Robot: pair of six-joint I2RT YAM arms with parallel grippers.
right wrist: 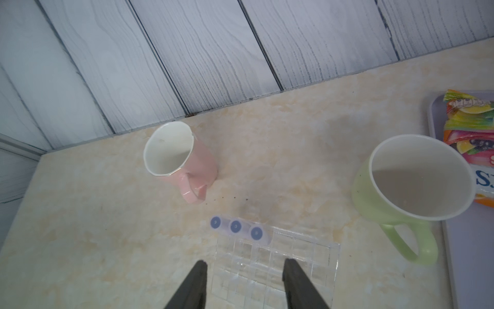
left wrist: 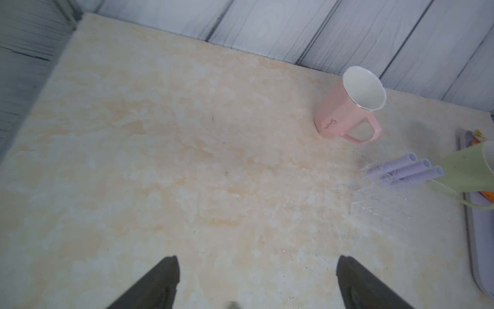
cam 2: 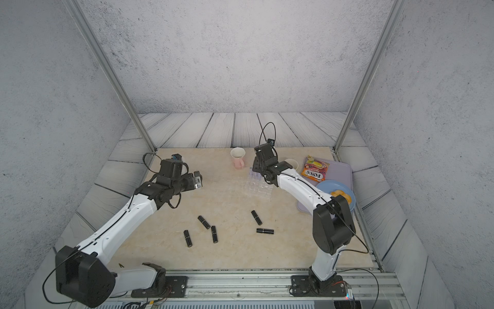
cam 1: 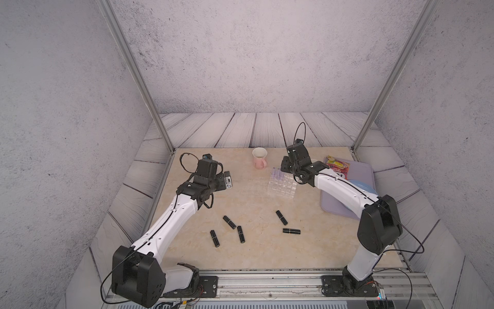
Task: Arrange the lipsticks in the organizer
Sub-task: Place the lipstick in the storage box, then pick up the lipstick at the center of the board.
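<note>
Left gripper (left wrist: 257, 260): jaws spread wide with nothing between them, only bare table (cam 1: 254, 256) below; its arm sits left of centre in both top views.
Right gripper (right wrist: 246, 263): jaws parted and holding nothing, over the organizer's grid; it does not touch the plastic.
Organizer (cam 1: 283, 184): clear gridded tray, flat on the table, right of centre in both top views, between the pink mug and the lilac tray.
Lilac lipsticks (right wrist: 235, 227): three, upright in adjoining cells of the organizer's edge row nearest the pink mug.
Black lipsticks (cam 1: 229, 222): five, lying on the table at lower centre. Three are grouped to the left and two to the right, all well apart from the organizer.
Pink mug (cam 1: 259, 157): upright, upper centre of the tabletop.
Green mug (right wrist: 411, 182): upright, just beside the organizer, at the tray's edge.
Lilac tray (cam 1: 361, 174): right edge of the table; carries a snack packet (cam 2: 315, 168) and a blue plate (cam 2: 334, 187).
</note>
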